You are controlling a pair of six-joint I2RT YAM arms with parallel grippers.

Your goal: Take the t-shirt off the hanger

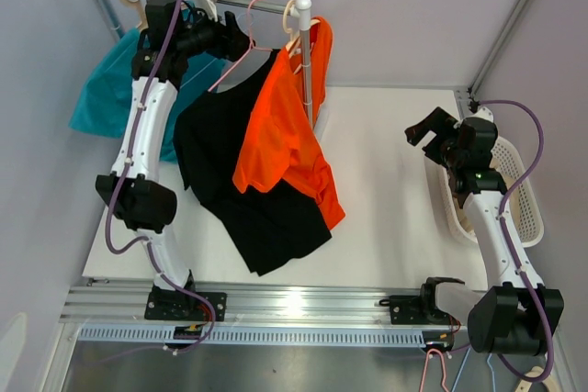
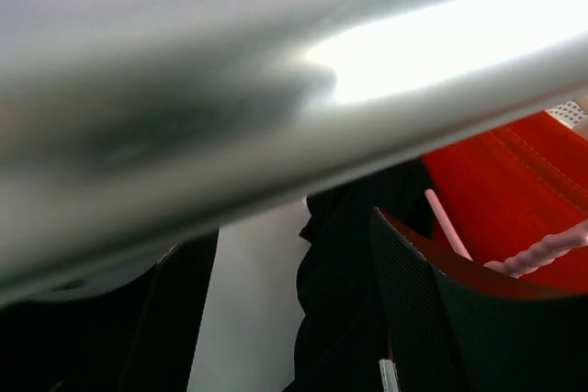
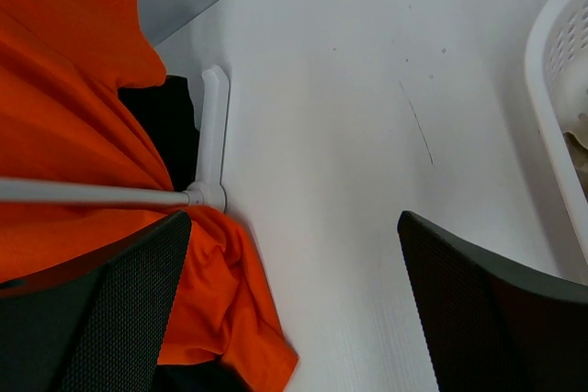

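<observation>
A black t-shirt hangs from a pink hanger on the metal rail. An orange t-shirt hangs next to it on the right and overlaps it. My left gripper is up at the rail beside the pink hanger's hook. In the left wrist view the left gripper is open just under the blurred rail, with the black shirt, the pink hanger and the orange shirt beyond it. My right gripper is open and empty above the table.
A teal shirt hangs at the rail's left end behind my left arm. The rack's white post stands by the orange shirt, and its foot shows in the right wrist view. A white basket sits at the right edge.
</observation>
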